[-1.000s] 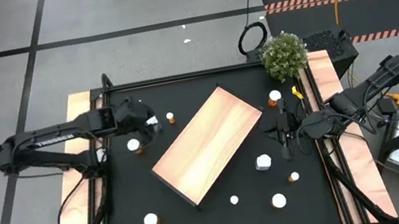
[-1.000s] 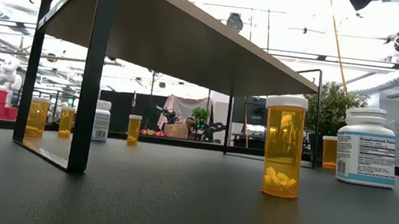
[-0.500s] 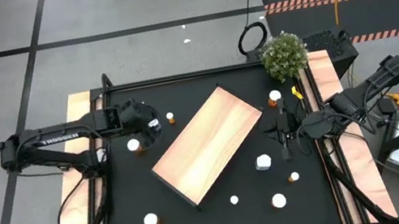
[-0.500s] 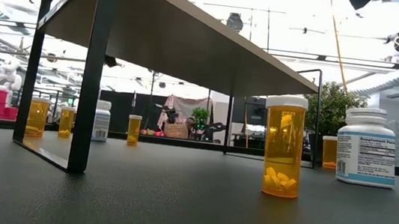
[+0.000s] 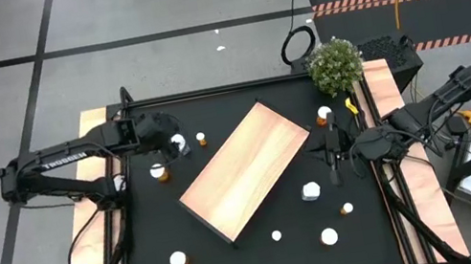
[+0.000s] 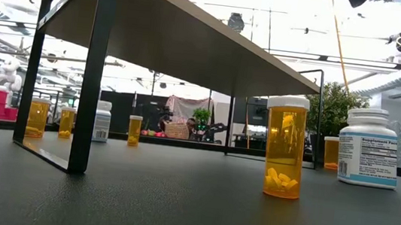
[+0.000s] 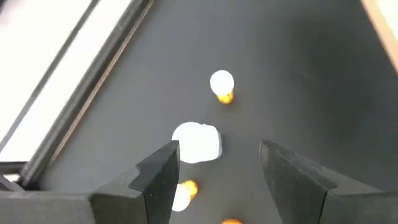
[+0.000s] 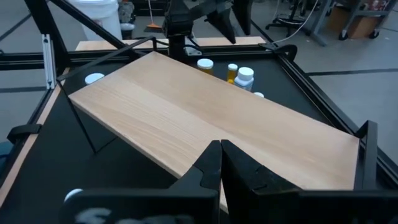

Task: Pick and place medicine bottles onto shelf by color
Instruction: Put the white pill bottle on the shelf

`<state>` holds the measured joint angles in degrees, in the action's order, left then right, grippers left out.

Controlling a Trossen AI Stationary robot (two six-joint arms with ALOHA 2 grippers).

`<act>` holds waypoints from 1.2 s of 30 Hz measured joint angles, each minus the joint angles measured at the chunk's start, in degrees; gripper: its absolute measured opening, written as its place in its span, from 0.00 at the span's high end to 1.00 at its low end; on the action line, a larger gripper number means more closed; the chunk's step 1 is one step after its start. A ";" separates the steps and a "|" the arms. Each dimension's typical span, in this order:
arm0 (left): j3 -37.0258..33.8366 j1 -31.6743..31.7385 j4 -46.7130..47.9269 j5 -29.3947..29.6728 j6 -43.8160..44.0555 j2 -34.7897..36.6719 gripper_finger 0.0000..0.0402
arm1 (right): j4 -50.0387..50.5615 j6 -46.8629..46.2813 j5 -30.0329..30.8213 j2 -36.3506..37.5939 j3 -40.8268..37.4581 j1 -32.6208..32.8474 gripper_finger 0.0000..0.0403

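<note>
Jaws of my left gripper (image 7: 214, 171) stand parted and empty above a white bottle (image 7: 197, 142) standing cap-up, axis vertical, directly below near the shelf (image 5: 244, 171). My right gripper (image 8: 220, 163) is shut on nothing, waiting far off. "Supplement Facts" shows on a white bottle's label (image 6: 368, 145); "TROSSEN" marks my arm.

Shelf (image 5: 244, 171): top of pale, smooth, matt wood with visible grain, carried on thin legs that look like black metal. Tabletop (image 6: 175, 200): covered by a black, finely textured matt mat and bordered by light wood strips. Medicine bottles (image 6: 284, 146): translucent orange glossy plastic with white caps, or opaque white plastic with a paper label.
</note>
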<state>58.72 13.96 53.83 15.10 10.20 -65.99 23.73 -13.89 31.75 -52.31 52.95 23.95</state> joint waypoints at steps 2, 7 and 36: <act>-0.50 -0.43 0.55 -0.41 0.56 -0.62 0.44 | 0.00 -0.23 0.00 0.00 0.00 -0.23 1.00; -2.04 -1.54 1.41 0.47 1.63 -0.46 0.44 | -0.09 0.00 -0.02 -0.25 -0.02 -0.38 1.00; -5.54 6.81 -4.68 2.53 1.40 -3.74 0.27 | -5.01 4.53 -0.02 -0.98 -1.96 -0.38 1.00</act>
<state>53.19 20.77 49.14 17.62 11.60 -69.73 18.72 -9.36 31.73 -53.30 50.99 23.57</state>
